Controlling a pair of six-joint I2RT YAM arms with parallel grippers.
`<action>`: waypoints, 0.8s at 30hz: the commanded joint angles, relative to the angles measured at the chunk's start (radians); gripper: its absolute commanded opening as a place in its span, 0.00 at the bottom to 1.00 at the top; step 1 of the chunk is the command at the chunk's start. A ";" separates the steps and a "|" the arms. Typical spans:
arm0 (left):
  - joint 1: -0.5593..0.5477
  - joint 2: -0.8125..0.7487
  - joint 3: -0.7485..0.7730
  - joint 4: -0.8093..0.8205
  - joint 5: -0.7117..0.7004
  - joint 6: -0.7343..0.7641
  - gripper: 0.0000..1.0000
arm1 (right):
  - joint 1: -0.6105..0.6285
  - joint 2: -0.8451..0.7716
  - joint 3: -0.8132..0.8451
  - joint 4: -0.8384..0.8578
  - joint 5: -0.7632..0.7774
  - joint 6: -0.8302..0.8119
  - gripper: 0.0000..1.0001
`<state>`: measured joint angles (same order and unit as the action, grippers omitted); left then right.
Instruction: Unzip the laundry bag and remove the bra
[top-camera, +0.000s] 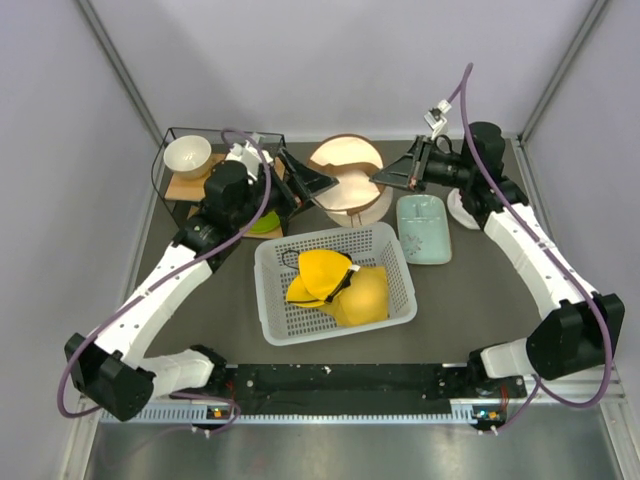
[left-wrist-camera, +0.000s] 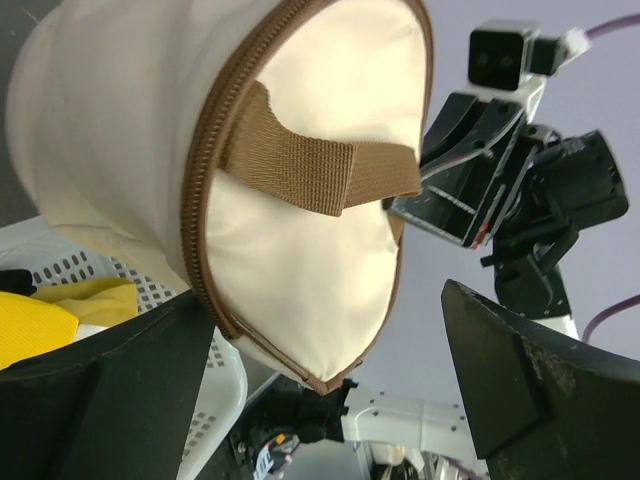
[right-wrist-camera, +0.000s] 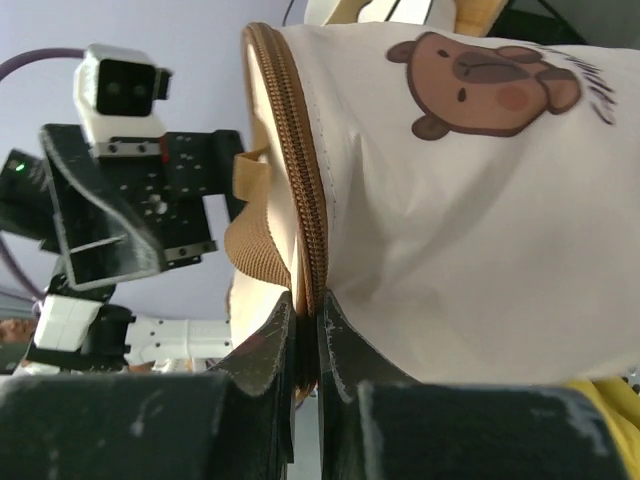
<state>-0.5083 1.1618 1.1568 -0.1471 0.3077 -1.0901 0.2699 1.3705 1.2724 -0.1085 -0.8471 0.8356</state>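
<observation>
The cream laundry bag (top-camera: 348, 180) is held up over the back middle of the table, between my two grippers. In the left wrist view its round end (left-wrist-camera: 300, 240) faces me, with a brown strap (left-wrist-camera: 310, 160) and a brown zipper (left-wrist-camera: 200, 200) that looks closed. My left gripper (top-camera: 318, 184) is open; the bag's lower edge sits between its jaws (left-wrist-camera: 330, 400) without touching them. My right gripper (top-camera: 388, 178) is shut on the bag's zipper seam (right-wrist-camera: 308, 320). A brown bear print (right-wrist-camera: 480, 80) shows on the bag's side. The bra is hidden.
A white lattice basket (top-camera: 275, 300) with a yellow padded garment (top-camera: 335, 285) stands in front of the bag. A pale green tray (top-camera: 423, 228) lies to the right. A wire rack (top-camera: 170, 185) holding a white bowl (top-camera: 187, 155) stands at the back left.
</observation>
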 joint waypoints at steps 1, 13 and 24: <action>0.004 0.047 0.023 0.090 0.165 0.038 0.99 | -0.011 0.010 0.067 0.027 -0.151 -0.038 0.00; 0.004 0.081 0.012 0.121 0.163 0.003 0.12 | -0.011 0.038 0.058 -0.020 -0.182 -0.082 0.00; 0.005 0.121 0.037 0.081 0.110 -0.071 0.00 | -0.012 -0.270 0.058 -0.427 0.236 -0.535 0.94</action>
<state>-0.5003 1.2686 1.1553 -0.1280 0.4324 -1.1278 0.2569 1.2881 1.3403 -0.4618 -0.7395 0.5037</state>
